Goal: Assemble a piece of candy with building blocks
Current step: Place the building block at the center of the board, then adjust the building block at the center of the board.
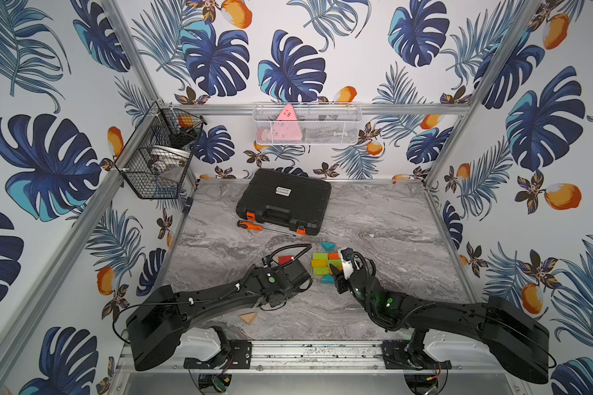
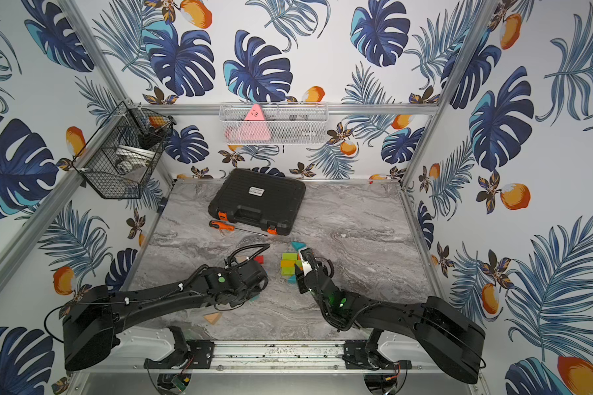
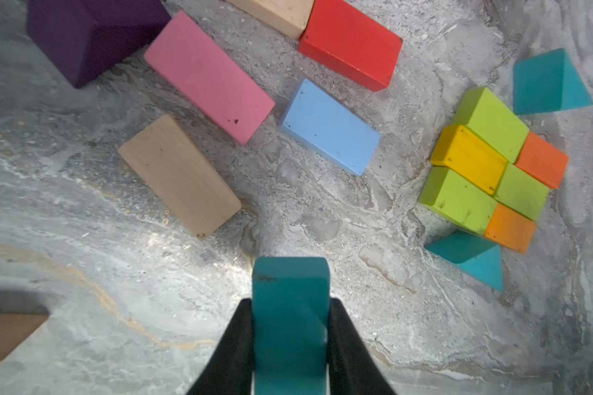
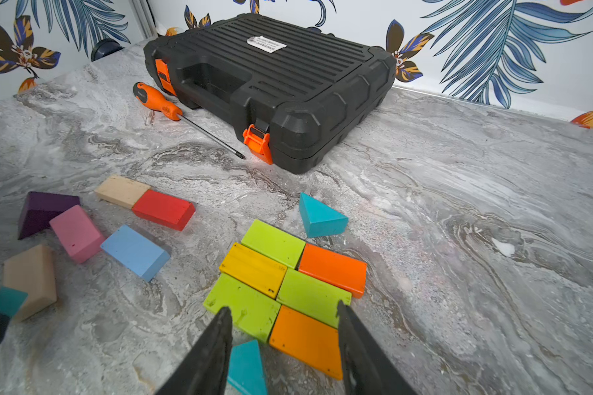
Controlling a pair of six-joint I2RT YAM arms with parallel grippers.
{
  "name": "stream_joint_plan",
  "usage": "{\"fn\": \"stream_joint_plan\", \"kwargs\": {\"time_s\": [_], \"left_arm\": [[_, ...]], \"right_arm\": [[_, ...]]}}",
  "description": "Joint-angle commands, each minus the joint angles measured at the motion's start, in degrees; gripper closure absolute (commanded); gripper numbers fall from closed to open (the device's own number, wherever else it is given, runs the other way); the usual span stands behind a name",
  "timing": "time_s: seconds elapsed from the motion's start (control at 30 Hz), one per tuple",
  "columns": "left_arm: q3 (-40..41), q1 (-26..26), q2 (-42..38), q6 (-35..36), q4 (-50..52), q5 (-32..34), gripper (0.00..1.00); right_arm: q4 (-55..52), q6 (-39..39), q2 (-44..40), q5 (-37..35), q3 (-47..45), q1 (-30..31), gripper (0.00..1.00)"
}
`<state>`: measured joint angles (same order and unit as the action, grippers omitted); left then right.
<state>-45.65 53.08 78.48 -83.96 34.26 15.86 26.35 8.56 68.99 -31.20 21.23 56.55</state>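
Note:
My left gripper (image 3: pixel 291 307) is shut on a teal building block (image 3: pixel 290 287), held over bare table short of the loose blocks. Green, yellow and orange bricks lie packed flat in one cluster (image 3: pixel 486 171) (image 1: pixel 322 263). A teal wedge (image 4: pixel 319 215) sits just beyond it and another teal wedge (image 4: pixel 247 366) touches its near corner. My right gripper (image 4: pixel 284 307) hangs open just above the cluster's near orange brick (image 4: pixel 305 338), nothing between its fingers. Purple (image 4: pixel 42 212), pink (image 4: pixel 76 232), blue (image 4: pixel 134 251), red (image 4: pixel 163 208) and plain wood (image 4: pixel 122 189) blocks lie loose to the left.
A shut black tool case (image 1: pixel 285 200) lies at the back, with an orange-handled screwdriver (image 1: pixel 254 226) in front of it. A plain wood wedge (image 1: pixel 248 318) lies near the front edge under the left arm. Wire baskets (image 1: pixel 158 154) (image 1: pixel 307 123) hang on the walls.

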Motion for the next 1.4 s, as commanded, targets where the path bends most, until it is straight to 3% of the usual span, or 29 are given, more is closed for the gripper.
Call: {"fn": "stream_joint_plan", "kwargs": {"time_s": [0.0,0.3,0.6,0.7,0.9,1.03,1.13,1.3,1.37], "left_arm": [[0.1,0.1,2.9,-3.4,-2.8,1.2,0.86],[-0.4,0.6,8.8,-4.8,-4.6,1.5,0.78],[0.6,0.5,9.7,-3.6,-5.9,1.4,0.49],[0.8,0.5,8.8,-2.7,-6.2,1.4,0.31],[-1.6,1.2,4.8,1.3,-3.1,2.6,0.3],[-4.9,1.3,-1.8,9.4,1.4,4.9,0.3],[-6.5,1.2,-10.2,18.4,5.3,8.2,0.29],[-7.3,-0.2,-26.2,37.5,10.3,13.9,0.12],[-9.6,-1.8,-28.2,42.5,14.6,14.7,0.11]], "right_arm": [[0.7,0.8,-0.4,-1.1,-0.1,0.0,0.48],[0.3,0.9,-0.1,-0.4,0.1,-0.1,0.48],[-0.2,1.1,0.7,0.3,0.7,-0.2,0.47],[-0.2,1.0,0.7,0.5,0.7,-0.2,0.46],[-0.4,0.8,0.8,1.1,1.0,-0.3,0.44],[-1.7,0.7,-1.0,5.4,0.9,-0.3,0.43],[-8.0,2.0,-3.3,13.3,3.0,-0.3,0.4],[-22.2,3.6,-2.0,31.2,10.6,0.0,0.37],[-27.0,4.7,1.9,34.3,14.8,1.0,0.37]]}}
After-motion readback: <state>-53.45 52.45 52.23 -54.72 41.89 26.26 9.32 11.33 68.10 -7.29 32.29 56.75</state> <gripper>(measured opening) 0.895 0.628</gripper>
